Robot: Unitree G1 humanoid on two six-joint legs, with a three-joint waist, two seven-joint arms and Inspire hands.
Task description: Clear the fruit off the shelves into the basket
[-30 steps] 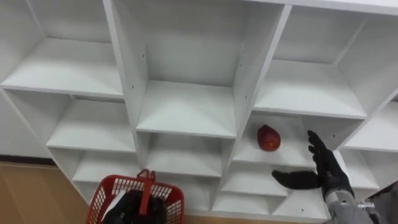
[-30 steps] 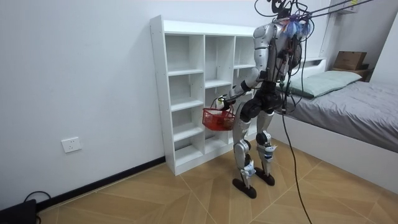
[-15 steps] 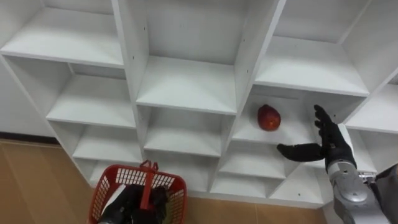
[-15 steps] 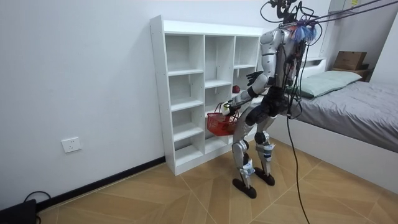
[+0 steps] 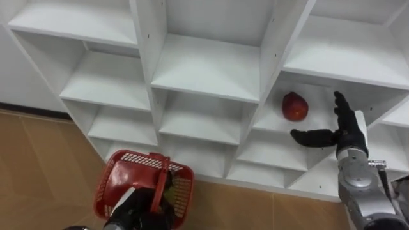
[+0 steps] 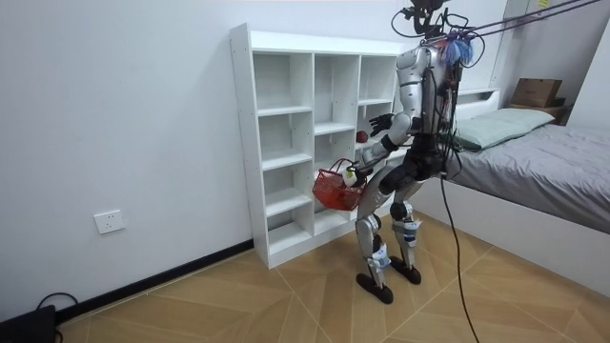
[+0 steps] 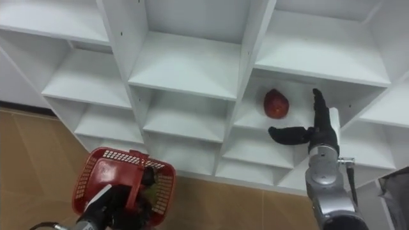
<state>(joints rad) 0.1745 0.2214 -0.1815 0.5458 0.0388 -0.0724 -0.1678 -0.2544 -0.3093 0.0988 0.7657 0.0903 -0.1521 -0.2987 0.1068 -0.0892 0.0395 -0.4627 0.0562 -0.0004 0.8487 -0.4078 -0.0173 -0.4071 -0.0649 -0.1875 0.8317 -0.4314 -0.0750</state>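
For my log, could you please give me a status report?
Right hand open, just right of red fruit, apart. Left hand shut on red basket handle. Fruit on closet shelf; nothing between it and hand.

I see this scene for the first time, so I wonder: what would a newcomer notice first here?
A single red fruit lies in the right column of the white closet. The right hand, open with spread fingers, is just right of it, not touching. Lower left, the left hand holds a red basket by its handle.
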